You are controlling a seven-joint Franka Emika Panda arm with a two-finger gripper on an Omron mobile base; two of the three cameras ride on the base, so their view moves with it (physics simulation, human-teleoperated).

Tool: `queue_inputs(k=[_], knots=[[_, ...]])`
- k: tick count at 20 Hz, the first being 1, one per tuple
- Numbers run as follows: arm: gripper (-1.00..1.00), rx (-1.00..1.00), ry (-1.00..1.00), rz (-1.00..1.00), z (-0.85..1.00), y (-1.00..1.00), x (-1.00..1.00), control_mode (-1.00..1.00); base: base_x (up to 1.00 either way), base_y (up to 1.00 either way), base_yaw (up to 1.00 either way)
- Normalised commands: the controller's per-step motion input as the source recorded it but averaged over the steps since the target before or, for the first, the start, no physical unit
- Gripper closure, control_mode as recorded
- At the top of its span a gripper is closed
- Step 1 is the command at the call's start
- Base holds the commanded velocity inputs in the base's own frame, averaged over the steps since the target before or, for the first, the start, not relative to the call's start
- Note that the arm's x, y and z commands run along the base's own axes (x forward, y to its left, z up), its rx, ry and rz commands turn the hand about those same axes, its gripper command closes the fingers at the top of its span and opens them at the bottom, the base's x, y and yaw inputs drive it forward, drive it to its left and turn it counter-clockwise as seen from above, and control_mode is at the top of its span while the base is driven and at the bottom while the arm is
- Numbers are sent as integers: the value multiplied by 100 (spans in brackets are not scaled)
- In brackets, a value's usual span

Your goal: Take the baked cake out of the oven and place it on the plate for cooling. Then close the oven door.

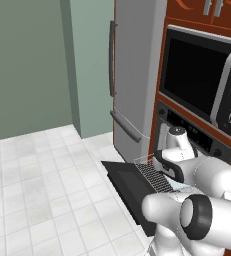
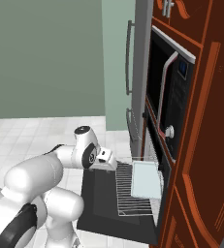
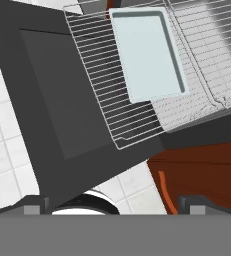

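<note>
The gripper [image 2: 108, 160] is hanging with its jaws spread wide and nothing between them, above the oven door [image 3: 62, 100], which is lying folded down flat. A wire rack [image 3: 112, 95] is sticking out over the door, carrying a pale tray [image 3: 147, 55]. I cannot make out the baked cake.

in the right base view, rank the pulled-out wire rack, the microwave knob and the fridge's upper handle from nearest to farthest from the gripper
From the gripper:
1. wire rack, just right of it, over the open oven door.
2. microwave knob, up and right.
3. fridge's upper handle, high above.
</note>
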Motion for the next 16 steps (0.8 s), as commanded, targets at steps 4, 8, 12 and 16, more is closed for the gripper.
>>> queue_inputs(k=[4,8,12,16], knots=[[-100,0,0,0,-45,0,0,-100,0,0,0],[-100,0,0,0,-51,0,0,-100,0,0,0],[-100,0,0,0,-48,0,0,-100,0,0,0],[-100,0,-1,-6,-24,0,0,-100,0,0,0]])
